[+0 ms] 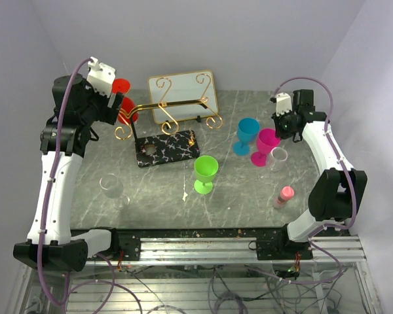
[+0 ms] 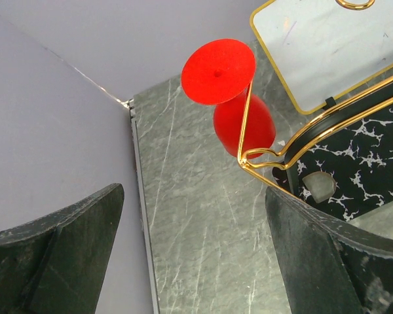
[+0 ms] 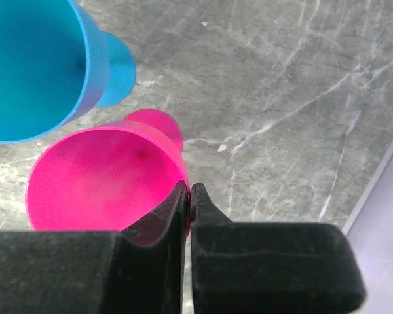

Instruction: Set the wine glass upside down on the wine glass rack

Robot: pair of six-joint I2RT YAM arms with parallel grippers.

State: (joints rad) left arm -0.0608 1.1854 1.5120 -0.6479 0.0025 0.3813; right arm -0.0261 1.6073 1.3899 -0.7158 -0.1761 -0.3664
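Observation:
The gold wire wine glass rack (image 1: 172, 104) stands on its black marbled base (image 1: 167, 148) at the back centre. A red wine glass (image 1: 124, 106) hangs upside down at its left end; in the left wrist view its foot (image 2: 218, 70) sits above the gold wire (image 2: 314, 127) and its bowl below. My left gripper (image 1: 110, 108) is open and empty, just left of that glass (image 2: 193, 203). My right gripper (image 1: 283, 127) is shut on the rim of an upright pink wine glass (image 1: 267, 145), one finger inside the bowl (image 3: 98, 176) and one outside (image 3: 188, 191).
A blue glass (image 1: 247, 134) stands next to the pink one and shows in the right wrist view (image 3: 33, 65). A green glass (image 1: 205, 171), a clear glass (image 1: 111, 188), a small clear glass (image 1: 278, 157) and a pink bottle (image 1: 284, 195) stand on the table. A gold-rimmed white tray (image 1: 183, 91) leans behind the rack.

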